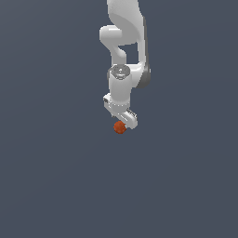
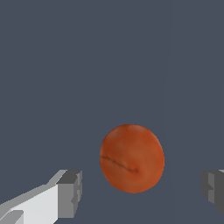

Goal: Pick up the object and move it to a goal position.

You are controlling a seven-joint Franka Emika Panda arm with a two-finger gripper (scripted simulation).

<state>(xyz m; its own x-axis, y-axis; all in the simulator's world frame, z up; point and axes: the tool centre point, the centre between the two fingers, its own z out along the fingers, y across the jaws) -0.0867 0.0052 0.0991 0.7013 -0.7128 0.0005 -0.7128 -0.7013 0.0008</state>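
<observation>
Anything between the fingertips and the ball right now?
Nothing. The wrist view shows bare gaps between the ball and both fingers of the gripper.

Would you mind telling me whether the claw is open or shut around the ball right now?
Open. In the wrist view the claw has its fingers spread apart with gaps beside the ball.

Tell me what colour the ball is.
Orange-red, with a faint darker crease across it; the ball shows best in the wrist view.

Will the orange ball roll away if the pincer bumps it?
Probably yes: the ball looks round and smooth, so a nudge could send it rolling. The open pincer has a finger on each side, gaps showing. It may slip unless squeezed evenly.
</observation>
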